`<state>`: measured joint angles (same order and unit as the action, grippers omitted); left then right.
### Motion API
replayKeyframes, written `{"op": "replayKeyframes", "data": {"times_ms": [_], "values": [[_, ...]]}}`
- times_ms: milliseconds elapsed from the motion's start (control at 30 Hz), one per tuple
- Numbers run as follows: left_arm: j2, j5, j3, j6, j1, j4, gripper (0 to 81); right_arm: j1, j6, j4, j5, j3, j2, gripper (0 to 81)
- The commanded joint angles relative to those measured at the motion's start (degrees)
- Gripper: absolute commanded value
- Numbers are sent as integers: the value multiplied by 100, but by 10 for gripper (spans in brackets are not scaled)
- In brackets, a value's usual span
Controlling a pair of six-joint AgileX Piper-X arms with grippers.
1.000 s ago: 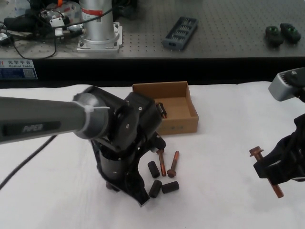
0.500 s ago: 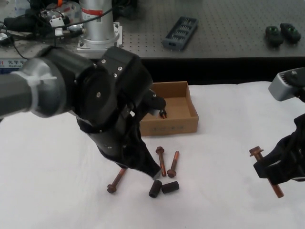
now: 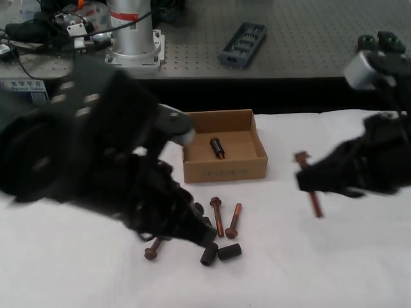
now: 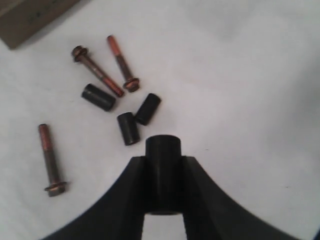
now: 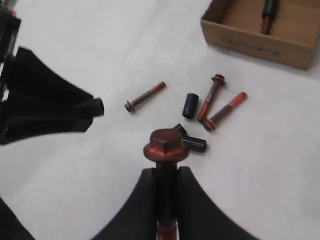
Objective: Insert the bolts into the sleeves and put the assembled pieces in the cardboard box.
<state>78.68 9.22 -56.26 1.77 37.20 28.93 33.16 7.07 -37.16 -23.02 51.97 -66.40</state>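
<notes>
Coppery metal bolts (image 4: 98,71); matt black sleeves (image 4: 98,97); plain brown cardboard box (image 3: 225,171).

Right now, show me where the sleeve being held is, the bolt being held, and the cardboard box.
held sleeve (image 4: 163,175), left wrist view, on its side wall below the rim.
held bolt (image 5: 166,145), right wrist view, on its hexagonal head.
cardboard box (image 3: 225,171), high view, on its front wall.

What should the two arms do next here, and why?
The left jaws are shut on a black sleeve and the right jaws on a copper bolt, and the high view shows the two arms apart above the white cloth. So the likely next move is to bring the two parts together, lining the bolt's threaded end up with the sleeve's opening.
</notes>
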Motion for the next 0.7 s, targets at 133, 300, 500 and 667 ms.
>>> {"op": "replayKeyframes", "data": {"times_ms": [133, 300, 500, 667], "values": [[-1625, 1811, 1337, -1074, -375, -1504, 6, -43, 1458, 1839, -1357, 9, -662, 25], [-2229, 3022, 1737, -1391, -882, -2089, 6, -43, 2656, 3377, -2020, 9, -1046, 25], [-2326, 3564, 1774, -1489, -954, -2430, 6, -31, 3592, 4549, -2320, 9, -1268, 25], [-2301, 3432, 1774, -1500, -954, -2782, 6, -31, 3884, 4913, -2563, 9, -1270, 25]]}}
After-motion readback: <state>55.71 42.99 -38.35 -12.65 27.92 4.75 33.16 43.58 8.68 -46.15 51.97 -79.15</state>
